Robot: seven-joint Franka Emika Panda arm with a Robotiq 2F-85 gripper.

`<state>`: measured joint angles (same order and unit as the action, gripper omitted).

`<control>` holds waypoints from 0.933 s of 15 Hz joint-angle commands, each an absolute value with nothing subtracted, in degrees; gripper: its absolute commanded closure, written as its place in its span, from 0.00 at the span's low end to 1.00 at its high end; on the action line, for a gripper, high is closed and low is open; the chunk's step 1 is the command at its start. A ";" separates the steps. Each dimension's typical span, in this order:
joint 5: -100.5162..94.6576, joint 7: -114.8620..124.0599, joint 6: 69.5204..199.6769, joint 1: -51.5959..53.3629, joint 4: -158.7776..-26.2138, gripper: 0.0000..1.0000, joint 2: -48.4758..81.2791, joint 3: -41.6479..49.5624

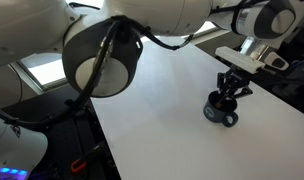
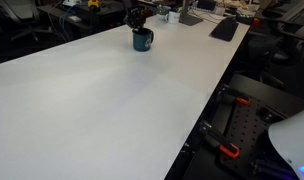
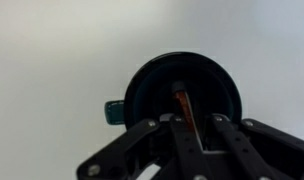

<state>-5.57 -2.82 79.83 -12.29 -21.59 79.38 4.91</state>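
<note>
- Jaws of the gripper (image 3: 192, 124) were clenched close together, and a thin brown stick (image 3: 182, 103) showed between them, apparently pinched. What the stick was could not be told.
- At the left of the wrist view, a teal handle (image 3: 114, 110) stuck out from the dark mug (image 3: 142, 85). The mug stood upright on the white tabletop (image 3: 52, 50), and the stick stood down in its open mouth, slightly right of the middle.
- In an exterior view the gripper (image 1: 228, 97) hung directly above the mug (image 1: 221, 113), toward the right of the tabletop (image 1: 162, 115).
- In an exterior view the mug (image 2: 142, 41) stood near the far end of the tabletop (image 2: 112, 100) under the gripper (image 2: 138, 17). A dark keyboard-like item (image 2: 224, 28) lay well apart to its right.
- The step in hand seemed to be taking the stick out of the mug. How deep its lower end reached was hidden.
- A next move would likely call for a straight lift out of the mouth, keeping the stick off the rim. The jaws should let go only once the stick's end was clear of the mug, so that the mug was not nudged or tipped.
</note>
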 commanded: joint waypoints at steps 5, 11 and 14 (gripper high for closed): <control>-2.27 0.05 78.73 -14.15 -21.48 0.96 73.93 4.10; -2.08 -0.42 79.38 -13.35 -21.81 0.96 73.47 4.19; -2.99 -1.64 79.86 -11.18 -21.95 0.96 74.00 4.22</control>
<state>-2.53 -1.57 79.70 -13.25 -20.88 74.58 4.23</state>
